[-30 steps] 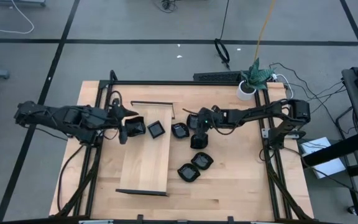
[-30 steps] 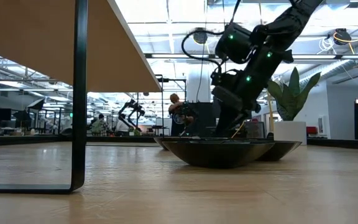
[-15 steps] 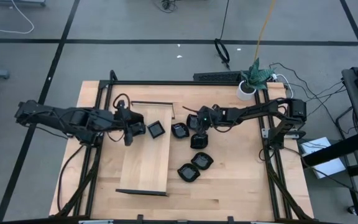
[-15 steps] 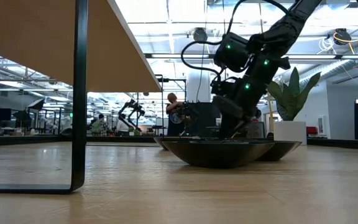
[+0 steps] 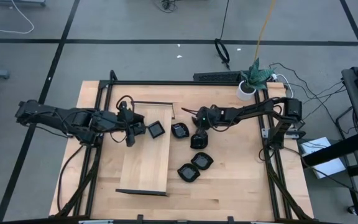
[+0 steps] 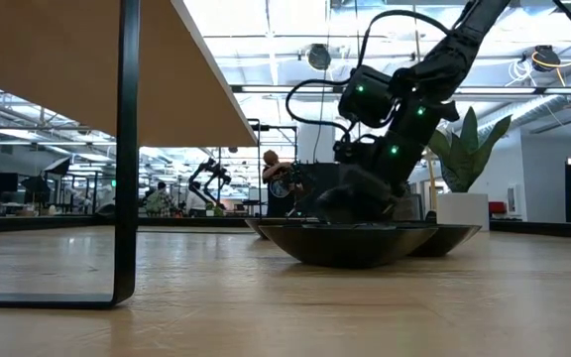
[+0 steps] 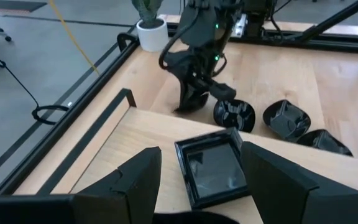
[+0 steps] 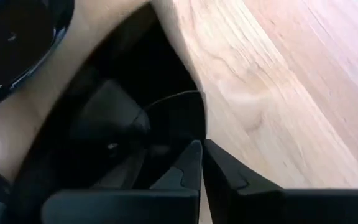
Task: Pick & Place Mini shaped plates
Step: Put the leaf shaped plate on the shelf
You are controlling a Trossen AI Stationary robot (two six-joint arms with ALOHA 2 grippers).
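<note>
Right hand [image 5: 196, 126] had dropped and clenched on rim of a glossy black mini plate [image 5: 199, 140] mid-counter; left hand [image 5: 137, 129] released, near square plate [image 5: 157, 129] on pale wooden board [image 5: 145, 163]. Next, prob.: lift, carry to board.

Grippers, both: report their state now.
Left gripper: open, holding nothing, over the square plate on the wooden board.
Right gripper: shut on a black plate's rim.

I'm seeing even, bright overhead light with soft shadows; ceiling lights [image 6: 266, 45] blow out the low view, and my right wrist view is dark, blurred close-up.
</note>
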